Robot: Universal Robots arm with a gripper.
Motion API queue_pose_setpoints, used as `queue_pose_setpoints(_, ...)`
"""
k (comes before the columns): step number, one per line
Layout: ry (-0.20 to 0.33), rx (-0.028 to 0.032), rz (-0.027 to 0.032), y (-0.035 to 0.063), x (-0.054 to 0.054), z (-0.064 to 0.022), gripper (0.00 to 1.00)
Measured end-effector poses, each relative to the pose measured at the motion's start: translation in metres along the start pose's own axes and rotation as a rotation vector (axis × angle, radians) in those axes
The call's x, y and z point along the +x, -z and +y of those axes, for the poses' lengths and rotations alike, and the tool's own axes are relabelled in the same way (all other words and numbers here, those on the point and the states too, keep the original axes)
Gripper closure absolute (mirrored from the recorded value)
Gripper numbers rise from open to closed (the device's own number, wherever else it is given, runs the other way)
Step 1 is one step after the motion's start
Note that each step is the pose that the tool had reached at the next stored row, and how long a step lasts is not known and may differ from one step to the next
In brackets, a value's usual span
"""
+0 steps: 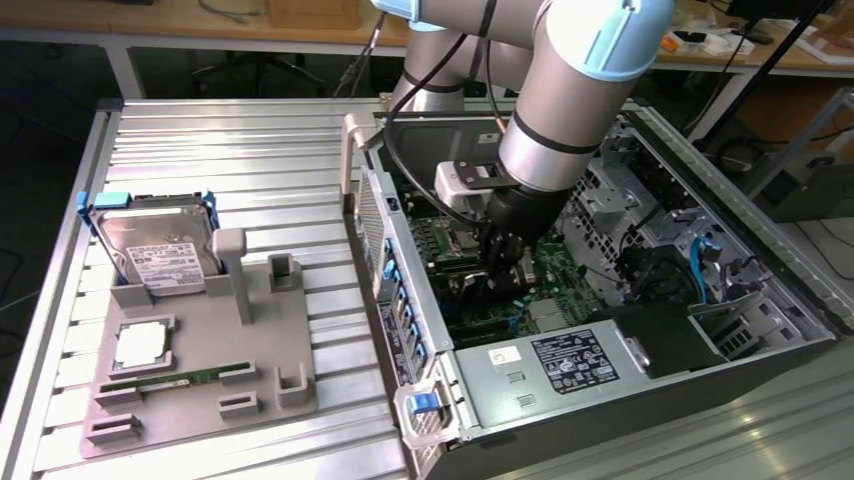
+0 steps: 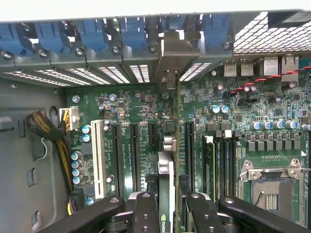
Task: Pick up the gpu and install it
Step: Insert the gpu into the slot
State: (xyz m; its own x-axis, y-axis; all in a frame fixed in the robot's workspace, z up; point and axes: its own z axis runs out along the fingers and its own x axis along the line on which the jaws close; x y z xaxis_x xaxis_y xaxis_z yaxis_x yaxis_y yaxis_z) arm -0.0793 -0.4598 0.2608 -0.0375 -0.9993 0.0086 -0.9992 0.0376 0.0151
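So the gpu (image 2: 166, 189) is sitting edge-on in the wrist view — a thin card, silvery along the narrow edge that's facing the camera, with a dark body and a bit of green logo showing down by the fingers. The hand (image 2: 167, 213) is pinching it, black fingers (image 2: 146, 213) pressing in on either side. It's hanging right over the green motherboard (image 2: 146, 102), lined up with the long black expansion slots (image 2: 134, 150), and its long axis is running along those slots toward the rear wall of the case, where a silvery bracket (image 2: 176, 53) is standing up among the vented slot covers. Can't tell whether the card is actually seated in a slot yet.

In the exterior view the hand (image 1: 505, 262) is reaching deep inside the open computer case (image 1: 641, 350), the card itself mostly hiding behind the fingers. The case is lying on its side on a ribbed metal worktop (image 1: 240, 150). Toward the exterior view's left a grey parts holder (image 1: 214, 380) is sitting on the same worktop — it's carrying a hard drive (image 1: 160, 255) with a white label, a processor (image 1: 140, 345) and a narrow green memory stick (image 1: 174, 380). Wooden desks (image 1: 160, 20) are running along the back of the room.
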Motion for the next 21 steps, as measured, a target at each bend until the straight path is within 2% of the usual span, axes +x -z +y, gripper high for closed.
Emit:
queue_pose_setpoints(10,0.002,-0.0001,-0.0002,-0.0009,-0.0054,0.0002,0.73)
queue_pose_setpoints(21,0.002,-0.0011,0.0006,-0.0024,-0.0051,0.0007,0.73)
